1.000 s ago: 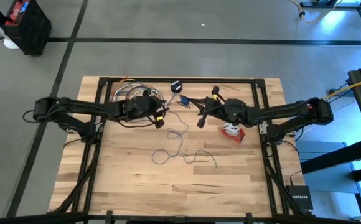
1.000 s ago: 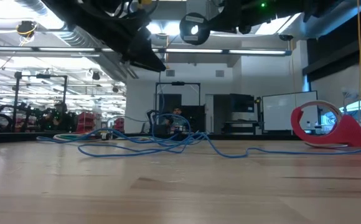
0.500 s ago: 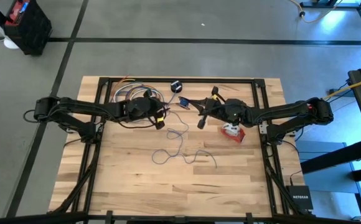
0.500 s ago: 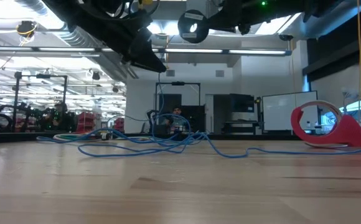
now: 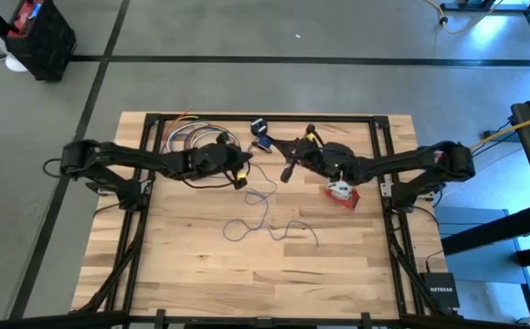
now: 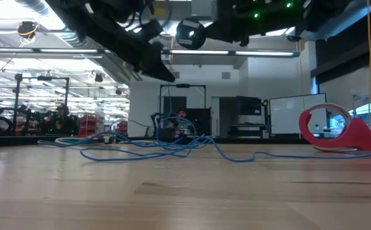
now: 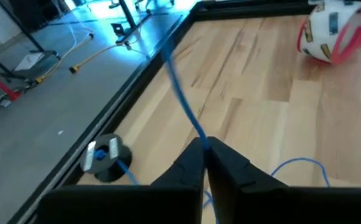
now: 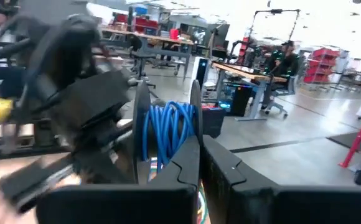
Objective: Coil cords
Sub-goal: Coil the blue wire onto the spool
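A thin blue cord lies in loose loops (image 5: 265, 217) on the wooden table and rises to a black spool (image 8: 168, 134) wound with blue cord. My right gripper (image 5: 272, 151) is shut on that spool and holds it in the air above the table's far middle (image 6: 190, 33). My left gripper (image 7: 203, 146), just left of it and also raised (image 5: 244, 175), is shut on the cord. A small black round puck (image 5: 259, 125) sits flat on the table near the far edge. My left gripper pinches the thin blue cord (image 7: 199, 134) between its two fingertips, held above the table. From the fingers one stretch (image 7: 177, 81) runs up in a slight, slack curve toward the spool. My right gripper pinches one flange of the spool (image 8: 195, 127) at its rim between its two fingers. The spool is lifted clear of the table, with its wound blue cord (image 8: 165, 134) beside the fingers.
A red holder with a white roll (image 5: 341, 192) stands on the table right of the middle. A bundle of coloured cords (image 5: 190, 137) lies at the far left. A black frame (image 5: 375, 117) runs along the table's far edge. The near half of the table is bare wood (image 5: 247, 274).
My left gripper has shut on the blue cord and gone a little toward the table's right edge. My right gripper has carried the spool a little toward the table's left and far edges, still raised.
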Robot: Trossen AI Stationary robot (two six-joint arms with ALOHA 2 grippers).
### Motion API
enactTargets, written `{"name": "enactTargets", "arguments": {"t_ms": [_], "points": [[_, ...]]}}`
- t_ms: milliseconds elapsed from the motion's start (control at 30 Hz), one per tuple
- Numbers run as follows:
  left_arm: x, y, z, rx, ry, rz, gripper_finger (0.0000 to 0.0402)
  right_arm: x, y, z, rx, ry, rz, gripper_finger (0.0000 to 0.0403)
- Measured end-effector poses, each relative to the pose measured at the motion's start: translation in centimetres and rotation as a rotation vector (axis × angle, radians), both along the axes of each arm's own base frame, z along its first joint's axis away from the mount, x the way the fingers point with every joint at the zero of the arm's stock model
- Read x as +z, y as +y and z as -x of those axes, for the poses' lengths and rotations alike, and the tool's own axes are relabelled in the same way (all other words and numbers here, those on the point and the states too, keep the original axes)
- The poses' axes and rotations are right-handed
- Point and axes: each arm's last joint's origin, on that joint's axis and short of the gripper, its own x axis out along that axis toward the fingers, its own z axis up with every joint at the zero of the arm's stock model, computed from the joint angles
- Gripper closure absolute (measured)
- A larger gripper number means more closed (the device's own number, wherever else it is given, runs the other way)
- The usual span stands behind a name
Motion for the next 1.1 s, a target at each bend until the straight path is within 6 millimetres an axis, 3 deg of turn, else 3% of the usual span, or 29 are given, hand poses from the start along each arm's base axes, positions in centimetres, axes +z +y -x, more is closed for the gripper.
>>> {"name": "enactTargets", "arguments": {"t_ms": [433,1100], "points": [[-1.8,-0.3,-4.3,-0.049,-0.047,-0.053,0.0398,-1.0,-1.0,-0.9,-0.016,-0.074,-0.04,0.0393],[1.4,-4.1,-6.5,-0.173,-0.157,-0.103,0.0397,-1.4,-1.0,-0.9,-0.039,-0.024,-0.014,0.0393]]}}
